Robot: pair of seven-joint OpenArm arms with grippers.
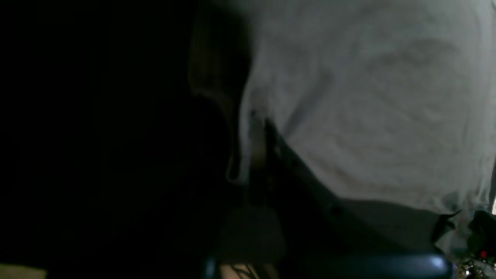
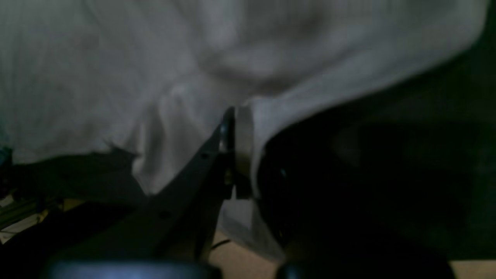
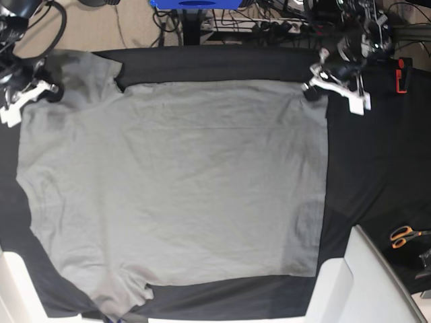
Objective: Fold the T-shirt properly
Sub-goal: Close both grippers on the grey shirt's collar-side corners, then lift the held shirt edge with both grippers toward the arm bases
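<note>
The light grey T-shirt (image 3: pixel 175 182) lies spread flat on the large black cloth (image 3: pixel 377 168) in the base view. One sleeve is at the far left, another at the near left. My left gripper (image 3: pixel 311 91) is at the shirt's far right corner. In the left wrist view it (image 1: pixel 259 131) is shut on a fold of the shirt's edge (image 1: pixel 368 97). My right gripper (image 3: pixel 50 91) is at the far left, by the sleeve. In the right wrist view it (image 2: pixel 234 135) is shut on the shirt's edge (image 2: pixel 155 77).
Orange-handled scissors (image 3: pixel 404 235) lie on the black cloth at the right. A white panel (image 3: pixel 367 282) stands at the near right corner. A red object (image 3: pixel 401 75) is at the far right. Cables and a blue box (image 3: pixel 195 3) lie behind the table.
</note>
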